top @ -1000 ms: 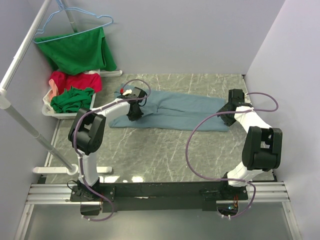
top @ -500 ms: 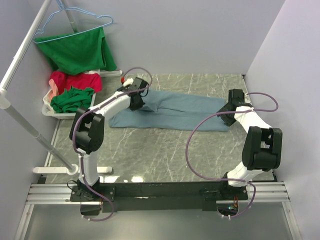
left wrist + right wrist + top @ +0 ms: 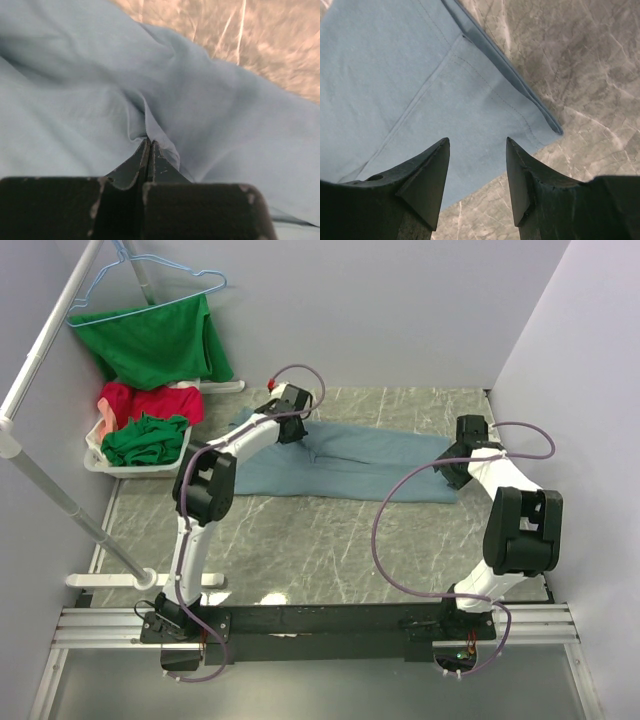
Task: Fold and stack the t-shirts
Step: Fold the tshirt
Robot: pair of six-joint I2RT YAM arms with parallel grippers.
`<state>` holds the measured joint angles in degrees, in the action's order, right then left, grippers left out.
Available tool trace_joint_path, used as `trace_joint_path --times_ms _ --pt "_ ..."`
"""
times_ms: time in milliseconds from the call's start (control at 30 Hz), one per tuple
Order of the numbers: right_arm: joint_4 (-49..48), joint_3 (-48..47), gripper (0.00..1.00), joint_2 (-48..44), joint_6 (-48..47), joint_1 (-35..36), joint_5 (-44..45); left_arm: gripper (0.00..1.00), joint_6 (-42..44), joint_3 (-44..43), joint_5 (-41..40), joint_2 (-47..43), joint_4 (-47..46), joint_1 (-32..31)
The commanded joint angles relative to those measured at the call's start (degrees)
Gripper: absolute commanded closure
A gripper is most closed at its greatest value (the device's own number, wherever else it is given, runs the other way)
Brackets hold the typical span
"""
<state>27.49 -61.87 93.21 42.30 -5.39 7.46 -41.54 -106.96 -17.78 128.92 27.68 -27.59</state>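
Grey-blue trousers (image 3: 360,462) long axis runs gripper to gripper. Left gripper (image 3: 148,144) clamped on cloth fold at one end. Right gripper (image 3: 476,150) jaws apart, hem corner just ahead, ungrasped.

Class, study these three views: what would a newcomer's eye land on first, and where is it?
A long pair of grey-blue trousers lies across the far half of the marble table, with the left jaws shut on a fold of it and the right jaws open over its right-hand corner. At the rear left, a hanging green shirt droops above a white basket holding a red shirt and a crumpled green shirt.
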Motion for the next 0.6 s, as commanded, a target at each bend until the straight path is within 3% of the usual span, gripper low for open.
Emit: trace_joint_path --times_ms 0,200,233,267,333,367,467,567 --pt "-0.59 -1.5 0.44 1.01 -0.29 0.38 0.27 0.99 6.81 0.15 4.42 0.28 -8.94 -0.27" --pt "-1.29 0.52 0.45 0.66 -0.56 0.38 0.09 0.98 9.98 1.84 7.15 -1.48 -16.87 -0.35" --pt "-1.38 0.69 0.45 0.66 -0.56 0.55 0.09 0.93 10.25 1.84 6.88 -1.66 -17.22 -0.35" --pt "-1.47 0.87 0.45 0.75 -0.82 0.55 0.09 0.77 10.25 1.49 4.97 -2.01 -16.87 -0.44" --pt "-0.95 0.61 0.44 0.92 -1.17 0.73 0.36 0.64 10.34 1.49 2.77 -2.62 -16.7 -0.35" --pt "-0.86 0.08 0.44 1.01 -1.52 0.82 0.62 0.52 10.16 2.18 1.62 -3.76 -16.61 -0.44" --pt "0.02 -1.5 0.43 1.54 -3.01 1.52 1.5 0.36 9.55 6.12 -1.99 -7.7 -17.48 -0.35" --pt "0.73 -3.34 0.4 2.32 -4.42 2.4 1.41 0.32 8.85 9.65 -3.57 -11.4 -17.23 -0.35"
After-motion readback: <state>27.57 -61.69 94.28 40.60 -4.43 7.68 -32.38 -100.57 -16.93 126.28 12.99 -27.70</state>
